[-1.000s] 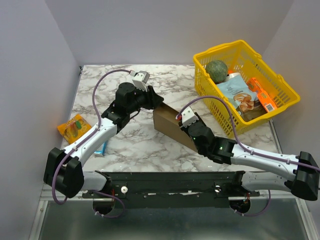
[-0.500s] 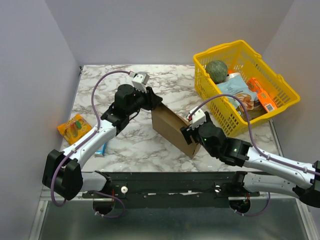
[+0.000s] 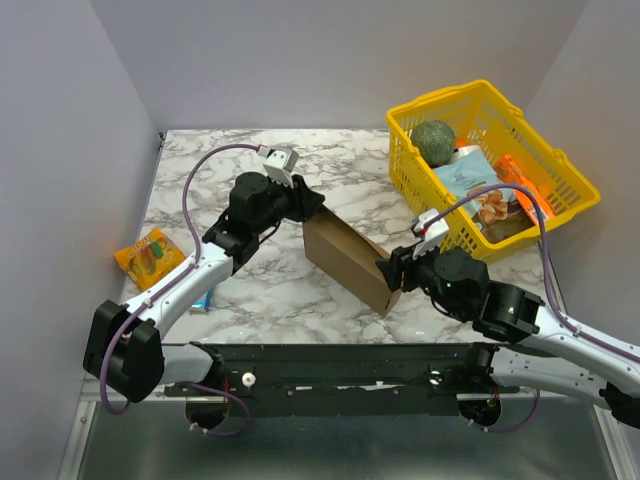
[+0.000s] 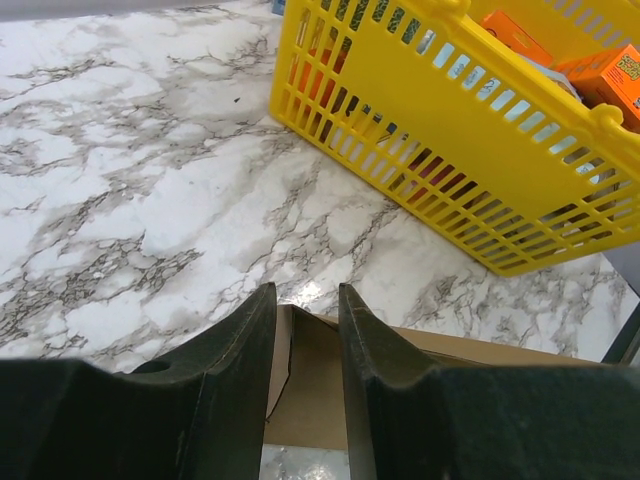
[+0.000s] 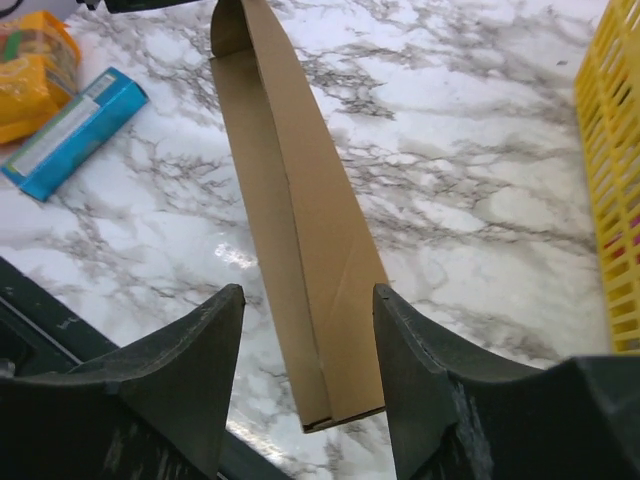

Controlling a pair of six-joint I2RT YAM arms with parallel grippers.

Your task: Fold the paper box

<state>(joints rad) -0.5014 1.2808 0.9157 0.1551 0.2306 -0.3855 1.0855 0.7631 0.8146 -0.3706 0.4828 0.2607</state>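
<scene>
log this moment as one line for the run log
left gripper: shut on paper box far end | right gripper: open, around the box's near end | paper box: standing on edge

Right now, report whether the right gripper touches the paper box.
Cannot tell. Right wrist view: marble shows between the paper box and one finger; its other edge meets the second finger's outline.

Bright even overhead light, soft shadows, small glare patches on the marble table, sharp focus except in the slightly blurred right wrist view
</scene>
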